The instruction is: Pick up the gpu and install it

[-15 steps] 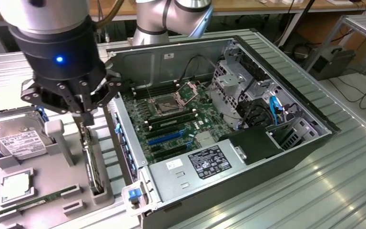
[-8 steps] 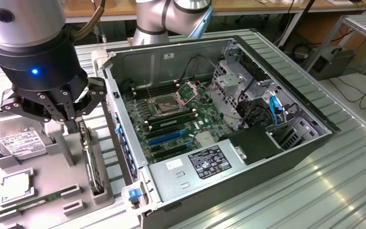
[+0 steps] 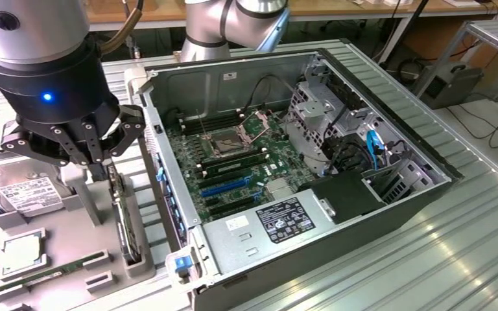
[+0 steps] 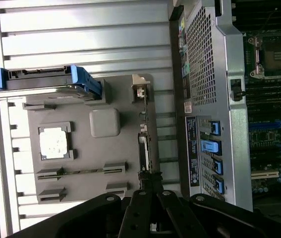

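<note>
While the gpu (image 3: 126,223) stands edgewise in the grey tray (image 3: 67,240), on the exterior view's left of the computer case (image 3: 223,84), the pincer (image 3: 102,170) is shut on nothing just above its top edge; this looks like the approach step, needing the pincer to open.

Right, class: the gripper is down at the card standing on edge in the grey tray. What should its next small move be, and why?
Probably opening the jaws before going for a hold. The gripper sits shut and empty just above the top edge of the gpu, which stands on edge in its slot in the grey tray, so the jaws must be open to go around it.
</note>
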### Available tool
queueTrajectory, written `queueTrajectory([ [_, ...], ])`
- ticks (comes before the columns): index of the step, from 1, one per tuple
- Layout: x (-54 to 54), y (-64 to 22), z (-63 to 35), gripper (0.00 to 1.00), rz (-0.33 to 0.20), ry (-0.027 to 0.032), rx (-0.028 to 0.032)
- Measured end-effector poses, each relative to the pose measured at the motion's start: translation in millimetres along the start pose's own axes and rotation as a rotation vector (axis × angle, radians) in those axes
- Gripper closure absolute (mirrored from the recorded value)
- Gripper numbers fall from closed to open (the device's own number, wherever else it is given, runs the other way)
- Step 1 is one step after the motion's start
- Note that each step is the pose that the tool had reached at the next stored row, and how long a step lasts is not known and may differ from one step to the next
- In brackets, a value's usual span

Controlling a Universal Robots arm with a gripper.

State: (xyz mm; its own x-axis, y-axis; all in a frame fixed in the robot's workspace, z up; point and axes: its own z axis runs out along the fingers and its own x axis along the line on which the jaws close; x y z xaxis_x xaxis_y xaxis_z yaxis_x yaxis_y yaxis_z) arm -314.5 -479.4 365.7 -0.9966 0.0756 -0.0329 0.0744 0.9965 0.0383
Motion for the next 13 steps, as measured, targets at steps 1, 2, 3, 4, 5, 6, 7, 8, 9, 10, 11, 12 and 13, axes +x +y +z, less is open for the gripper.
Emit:
queueTrajectory([
  [1,0.0,0.0,0.0,0.89,0.000,0.0000,0.0000],
  [2,0.0,0.0,0.0,0.89,0.000,0.0000,0.0000],
  [3,0.0,0.0,0.0,0.89,0.000,0.0000,0.0000],
  [4,0.0,0.0,0.0,0.89,0.000,0.0000,0.0000],
  [5,0.0,0.0,0.0,0.89,0.000,0.0000,-0.0001],
  [6,0.0,0.0,0.0,0.89,0.000,0.0000,0.0000],
  [7,0.0,0.0,0.0,0.89,0.000,0.0000,0.0000],
  [8,0.0,0.0,0.0,0.83,0.000,0.0000,0.0000],
  [9,0.0,0.0,0.0,0.76,0.000,0.0000,0.0000],
  [10,0.0,0.0,0.0,0.70,0.000,0.0001,0.0001],
  [11,-0.1,0.0,0.5,0.70,0.000,-0.0002,0.0008],
  [12,0.0,-0.1,2.0,0.70,0.000,-0.0003,0.0016],
  [13,0.1,-0.2,3.8,0.64,0.000,-0.0003,0.0017],
])
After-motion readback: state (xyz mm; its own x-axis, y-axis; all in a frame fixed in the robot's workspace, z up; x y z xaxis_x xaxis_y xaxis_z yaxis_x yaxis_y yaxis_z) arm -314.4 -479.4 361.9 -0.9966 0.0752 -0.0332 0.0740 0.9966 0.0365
